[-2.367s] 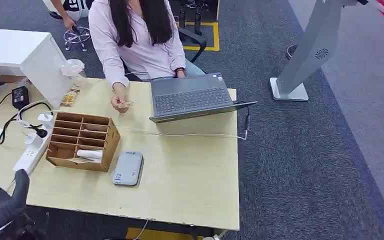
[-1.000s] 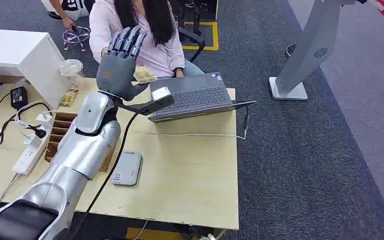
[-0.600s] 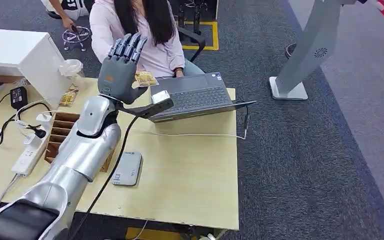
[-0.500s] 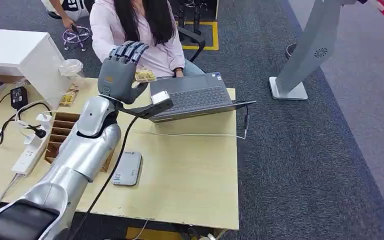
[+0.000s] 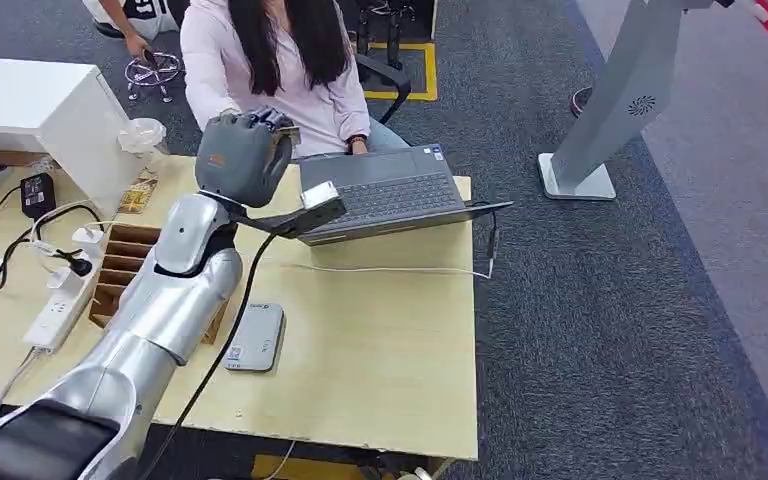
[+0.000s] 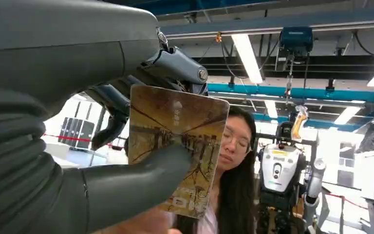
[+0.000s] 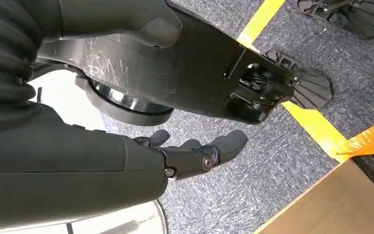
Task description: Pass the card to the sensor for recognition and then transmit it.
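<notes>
One card point(image 6: 177, 146). One grey sensor point(image 5: 256, 337). One laptop point(image 5: 385, 192). One wooden organizer point(image 5: 120, 270). One power strip point(image 5: 57, 308). Two robot hands: left hand point(image 5: 243, 156), right hand point(image 7: 126, 165).

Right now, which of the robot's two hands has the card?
The left hand, raised in front of the seated person: its thumb and fingers pinch the card. The right hand hangs over the carpet, holding nothing.

No legible text on anything
</notes>
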You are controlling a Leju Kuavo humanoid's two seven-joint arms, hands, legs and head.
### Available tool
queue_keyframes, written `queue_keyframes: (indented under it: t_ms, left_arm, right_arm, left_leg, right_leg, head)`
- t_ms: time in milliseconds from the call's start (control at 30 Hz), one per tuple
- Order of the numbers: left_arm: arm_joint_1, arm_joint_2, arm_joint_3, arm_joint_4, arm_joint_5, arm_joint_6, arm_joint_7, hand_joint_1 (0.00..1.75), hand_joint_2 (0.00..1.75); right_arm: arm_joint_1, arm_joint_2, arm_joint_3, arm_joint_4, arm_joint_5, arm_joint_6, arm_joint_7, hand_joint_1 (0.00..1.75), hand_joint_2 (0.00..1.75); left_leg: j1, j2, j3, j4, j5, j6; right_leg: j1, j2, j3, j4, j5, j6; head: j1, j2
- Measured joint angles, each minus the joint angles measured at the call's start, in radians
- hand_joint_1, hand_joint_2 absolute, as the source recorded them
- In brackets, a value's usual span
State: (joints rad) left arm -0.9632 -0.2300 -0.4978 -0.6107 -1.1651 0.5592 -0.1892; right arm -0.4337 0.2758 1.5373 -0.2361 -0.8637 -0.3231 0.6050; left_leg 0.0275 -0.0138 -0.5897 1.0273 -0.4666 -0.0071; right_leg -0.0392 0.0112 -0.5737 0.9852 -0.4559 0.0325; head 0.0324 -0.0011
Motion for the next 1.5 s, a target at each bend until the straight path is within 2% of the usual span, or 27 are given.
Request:
queue_keyframes:
  t_ms: [200, 300, 467, 567, 867, 1000, 1100, 1267, 1500]
  left_arm:
    - [0.019, -0.007, 0.000, 0.000, 0.018, 0.004, -0.034, 1.75, 1.75]
    - [0.051, -0.007, 0.000, -0.023, 0.043, 0.005, -0.076, 1.75, 1.75]
    - [0.133, 0.001, -0.006, -0.116, 0.063, 0.005, -0.097, 1.75, 1.75]
    - [0.173, 0.009, -0.012, -0.171, 0.093, 0.022, -0.135, 1.75, 1.75]
    - [0.437, 0.112, -0.089, -0.456, 0.142, 0.112, -0.208, 1.75, 1.75]
    - [0.494, 0.143, -0.111, -0.518, 0.142, 0.114, -0.210, 1.75, 1.75]
    - [0.531, 0.154, -0.117, -0.538, 0.077, 0.125, -0.198, 1.75, 1.75]
    - [0.580, 0.166, -0.117, -0.528, 0.000, 0.129, -0.175, 1.75, 1.75]
    - [0.596, 0.182, -0.117, -0.505, -0.006, 0.128, -0.165, 1.75, 1.75]
  right_arm:
    - [0.000, 0.000, 0.000, 0.000, -0.004, -0.002, -0.001, 0.00, 1.75]
    - [0.000, 0.000, 0.000, 0.000, -0.017, -0.009, -0.007, 0.00, 1.75]
    - [0.000, 0.000, 0.000, 0.001, -0.027, -0.018, -0.015, 0.00, 1.75]
    - [0.000, 0.000, -0.001, 0.002, -0.039, -0.025, -0.022, 0.00, 1.75]
    - [0.006, 0.000, -0.027, 0.012, -0.082, -0.060, -0.059, 0.00, 1.75]
    - [0.008, 0.000, -0.035, 0.015, -0.093, -0.066, -0.063, 0.00, 1.75]
    - [0.008, 0.000, -0.036, 0.016, -0.097, -0.077, -0.067, 0.00, 1.75]
    - [0.011, -0.001, -0.049, 0.018, -0.099, -0.092, -0.070, 0.00, 1.75]
    - [0.013, -0.002, -0.053, 0.019, -0.101, -0.093, -0.071, 0.00, 1.75]
  left_leg:
    - [0.000, 0.000, 0.000, 0.000, 0.000, 0.000]
    - [0.000, 0.000, 0.000, 0.000, 0.000, 0.000]
    - [0.000, 0.000, 0.000, 0.000, 0.000, 0.000]
    - [0.000, 0.000, 0.000, 0.000, 0.000, 0.000]
    - [0.000, 0.000, -0.001, -0.001, -0.001, 0.000]
    - [0.000, 0.000, -0.001, -0.001, -0.001, 0.000]
    - [0.000, 0.000, -0.001, -0.001, -0.001, 0.000]
    - [0.000, 0.000, -0.001, -0.001, -0.001, 0.000]
    - [0.000, 0.000, -0.001, -0.001, -0.001, 0.000]
  right_leg:
    - [0.000, 0.000, 0.000, 0.000, 0.000, 0.000]
    - [0.000, 0.000, 0.000, 0.000, 0.000, 0.000]
    - [0.000, 0.000, 0.000, 0.000, 0.000, 0.000]
    - [0.000, 0.000, 0.000, 0.000, 0.000, 0.000]
    - [0.000, -0.001, 0.000, 0.000, -0.001, 0.001]
    - [0.000, -0.001, 0.000, 0.000, -0.001, 0.001]
    - [0.000, -0.001, 0.000, 0.000, -0.001, 0.001]
    - [0.000, -0.001, 0.000, 0.000, -0.001, 0.001]
    - [0.000, -0.001, 0.000, 0.000, -0.001, 0.001]
  head:
    - [0.000, 0.000]
    - [0.000, 0.000]
    - [0.000, 0.000]
    - [0.000, 0.000]
    - [0.000, 0.000]
    - [0.000, 0.000]
    - [0.000, 0.000]
    - [0.000, 0.000]
    - [0.000, 0.000]
